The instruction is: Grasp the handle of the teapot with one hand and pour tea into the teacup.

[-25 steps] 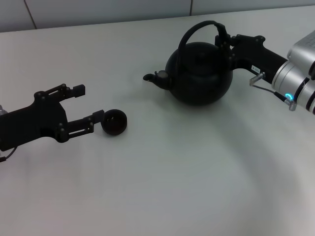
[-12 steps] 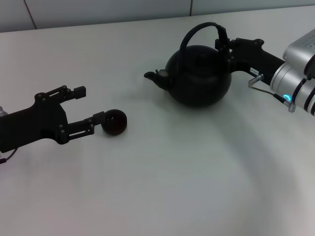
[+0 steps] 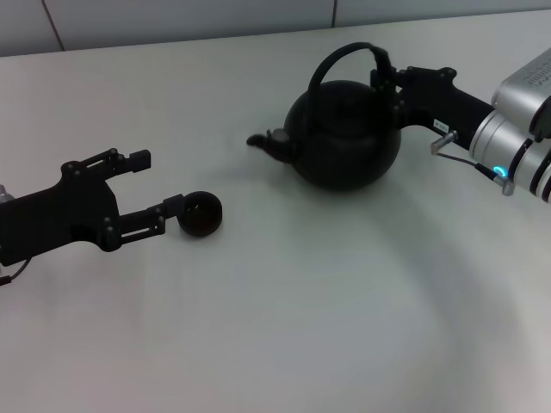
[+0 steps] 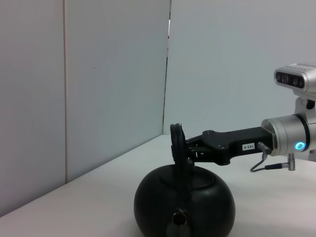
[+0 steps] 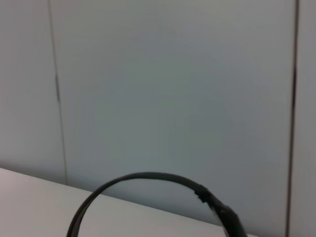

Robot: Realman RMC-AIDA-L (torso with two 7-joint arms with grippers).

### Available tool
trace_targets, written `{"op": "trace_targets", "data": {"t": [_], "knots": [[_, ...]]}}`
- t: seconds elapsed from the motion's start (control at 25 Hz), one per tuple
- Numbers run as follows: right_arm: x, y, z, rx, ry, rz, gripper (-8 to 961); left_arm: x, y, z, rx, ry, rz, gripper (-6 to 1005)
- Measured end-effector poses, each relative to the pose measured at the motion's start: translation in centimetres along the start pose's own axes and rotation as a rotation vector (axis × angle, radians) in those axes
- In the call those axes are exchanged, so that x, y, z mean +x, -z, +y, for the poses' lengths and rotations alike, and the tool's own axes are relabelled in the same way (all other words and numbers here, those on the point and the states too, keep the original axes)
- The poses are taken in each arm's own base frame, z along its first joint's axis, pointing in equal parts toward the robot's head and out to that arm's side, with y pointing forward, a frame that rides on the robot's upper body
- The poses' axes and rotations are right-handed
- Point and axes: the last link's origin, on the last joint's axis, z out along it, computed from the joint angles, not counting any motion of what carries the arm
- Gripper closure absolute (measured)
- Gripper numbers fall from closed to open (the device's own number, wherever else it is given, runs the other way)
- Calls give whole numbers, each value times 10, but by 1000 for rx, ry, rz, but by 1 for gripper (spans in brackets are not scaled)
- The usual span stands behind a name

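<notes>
Spanning the scene as a pale tabletop under a grey panelled wall. Holding the teapot right of centre, spout pointing left. Reaching in from the right, right gripper, jaws clamping the handle near its top. Hovering low at left, left gripper, jaws apart, lower finger clear of the teacup.

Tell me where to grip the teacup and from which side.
Take the teacup by its rim, coming down from above. It is low, bowl-like, handleless and sits mouth up, so the rim is probably the only edge a hand can pinch. The left hand is open beside it, one finger clear of its wall.
</notes>
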Motion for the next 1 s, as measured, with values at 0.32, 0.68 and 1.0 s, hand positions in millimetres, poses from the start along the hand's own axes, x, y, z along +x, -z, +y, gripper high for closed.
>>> {"op": "trace_targets", "data": {"t": [0.32, 0.68, 1.0], "knots": [[-3, -2, 0, -5, 17, -3, 774, 0, 0, 0, 1, 1, -1, 203], [-5, 0, -2, 1, 19, -17, 512, 0, 1, 0, 3, 1, 2, 204], [-11, 16, -1, -14, 49, -107, 248, -1, 2, 0, 6, 6, 2, 203]]}}
